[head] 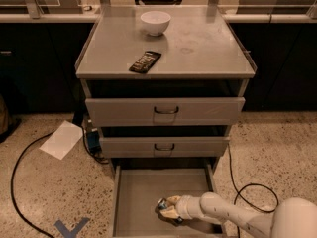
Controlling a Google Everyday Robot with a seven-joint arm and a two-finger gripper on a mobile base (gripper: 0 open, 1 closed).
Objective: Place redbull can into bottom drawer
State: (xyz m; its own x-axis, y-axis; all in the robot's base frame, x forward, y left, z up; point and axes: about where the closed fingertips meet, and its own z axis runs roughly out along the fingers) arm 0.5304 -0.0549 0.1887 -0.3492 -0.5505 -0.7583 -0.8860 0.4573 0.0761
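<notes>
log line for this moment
hand: shut on redbull can | where: inside open bottom drawer, toward its front | release: not yet
</notes>
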